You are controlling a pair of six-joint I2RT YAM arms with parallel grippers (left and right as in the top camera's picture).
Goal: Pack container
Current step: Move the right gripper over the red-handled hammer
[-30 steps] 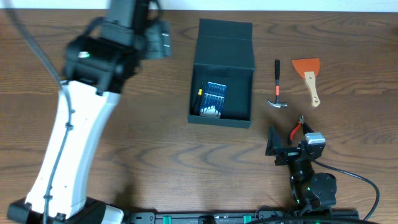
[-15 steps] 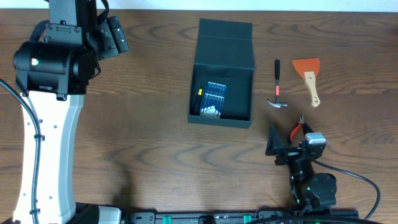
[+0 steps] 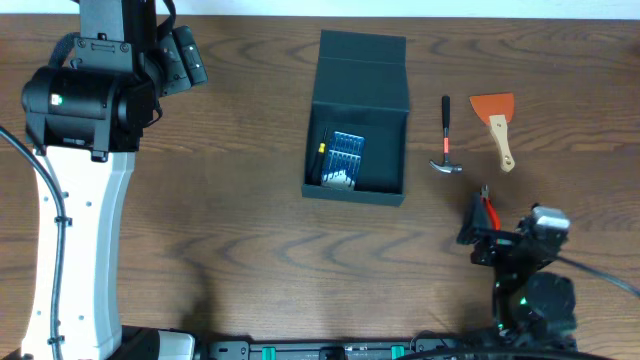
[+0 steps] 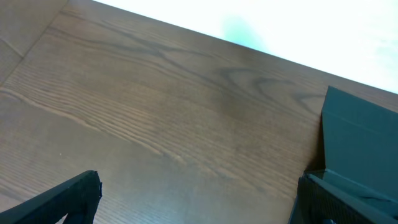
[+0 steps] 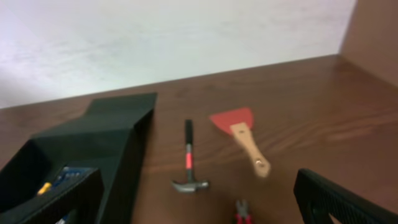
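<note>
While the left arm runs up the left edge of the overhead frame, the container (image 3: 357,130) sits at upper centre of the table (image 3: 240,200), its lid (image 3: 362,70) folded back toward the top edge. A blue case (image 3: 345,158) lies inside, against the left half of the open box.

Right of the container, and apart from it, a hammer (image 3: 446,137) lies with its head toward the bottom of the frame. A scraper (image 3: 495,125) with an orange blade and a wooden handle lies just right of the hammer. Below the two, red-handled pliers (image 3: 488,207) lie at the top edge of the right gripper (image 3: 490,235). They do not touch it.

The left gripper (image 4: 199,190) hangs in the upper left of the overhead frame, well apart from the container. Its wrist view shows the fingers (image 4: 74,196) spread wide over bare wood. The right gripper's fingers (image 5: 348,199) are likewise spread with nothing between them, and the hammer, scraper and container lie beyond them.
</note>
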